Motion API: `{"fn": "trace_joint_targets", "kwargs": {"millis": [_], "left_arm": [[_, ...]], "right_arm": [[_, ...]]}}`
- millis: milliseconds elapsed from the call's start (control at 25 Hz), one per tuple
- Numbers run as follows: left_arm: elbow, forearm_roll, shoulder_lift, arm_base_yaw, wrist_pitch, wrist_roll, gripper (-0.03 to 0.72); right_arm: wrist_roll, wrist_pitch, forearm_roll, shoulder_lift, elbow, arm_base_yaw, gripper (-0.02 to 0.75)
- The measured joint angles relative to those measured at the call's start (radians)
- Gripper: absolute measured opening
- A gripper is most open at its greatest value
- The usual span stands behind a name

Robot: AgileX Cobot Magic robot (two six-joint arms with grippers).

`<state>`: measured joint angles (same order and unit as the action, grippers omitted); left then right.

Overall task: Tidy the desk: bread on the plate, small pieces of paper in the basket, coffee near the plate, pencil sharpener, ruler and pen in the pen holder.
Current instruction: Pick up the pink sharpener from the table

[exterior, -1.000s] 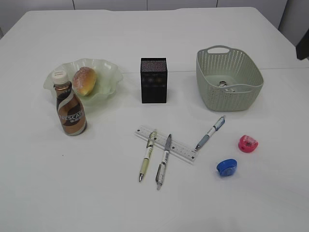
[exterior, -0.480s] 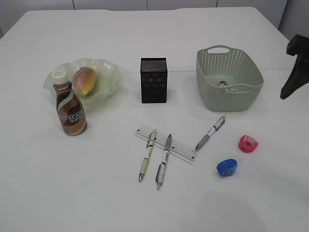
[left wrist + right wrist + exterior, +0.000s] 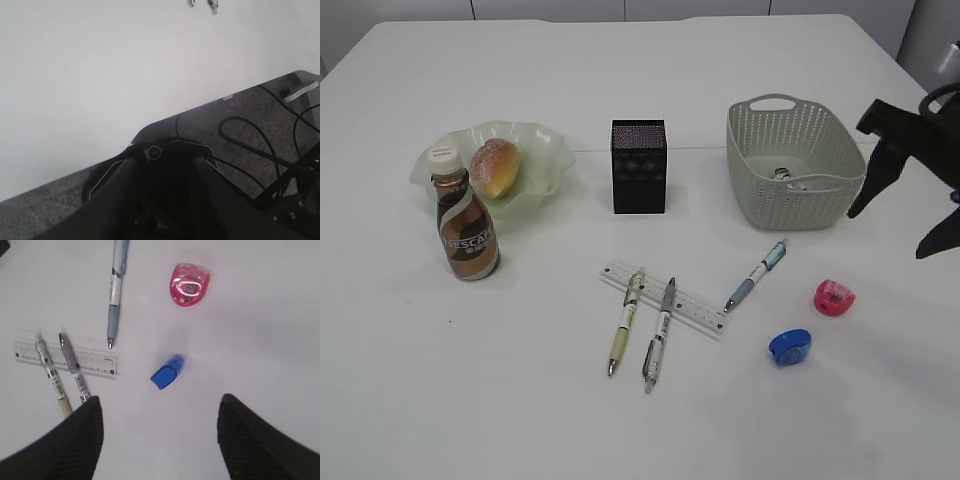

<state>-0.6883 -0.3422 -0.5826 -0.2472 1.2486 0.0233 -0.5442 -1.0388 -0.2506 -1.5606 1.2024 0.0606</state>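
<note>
On the plate (image 3: 535,160) the bread (image 3: 494,166) already lies with the coffee (image 3: 465,225) beside, but pens (image 3: 656,333), ruler (image 3: 698,311) and both sharpeners (image 3: 833,297) wait on the surface (image 3: 470,380) while my right tool (image 3: 905,215) hangs wide apart.

A brown bun (image 3: 495,166) lies on the pale green wavy plate (image 3: 542,158). A Nescafé coffee bottle (image 3: 465,222) stands upright just in front. The black pen holder (image 3: 639,166) stands mid-tabletop; the green basket (image 3: 793,199) holds paper scraps (image 3: 785,176). Two pens (image 3: 625,321) (image 3: 658,333) cross the clear ruler (image 3: 692,309); a blue pen (image 3: 756,274), pink sharpener (image 3: 833,297) and blue sharpener (image 3: 789,346) lie nearby.
</note>
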Motion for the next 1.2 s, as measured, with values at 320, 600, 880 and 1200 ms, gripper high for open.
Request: {"fn": "trace_joint_targets", "kwargs": {"millis": [320,600,880,1200], "left_arm": [[0.000,0.000,0.000,0.000,0.000,0.000,0.261],[0.000,-0.002,0.000,0.000,0.000,0.000,0.261],[0.000,-0.052,0.000,0.000,0.000,0.000,0.260],[0.000,-0.096,0.000,-0.024,0.000,0.000,0.260]], "right_arm": [[-0.041,0.103,-0.006,-0.112,0.000,0.000,0.554],[-0.043,0.184,-0.008,-0.213,0.000,0.000,0.554],[-0.062,0.229,-0.008,-0.314,0.000,0.000,0.554],[-0.099,0.299,0.004,-0.372,0.002,0.000,0.554]]}}
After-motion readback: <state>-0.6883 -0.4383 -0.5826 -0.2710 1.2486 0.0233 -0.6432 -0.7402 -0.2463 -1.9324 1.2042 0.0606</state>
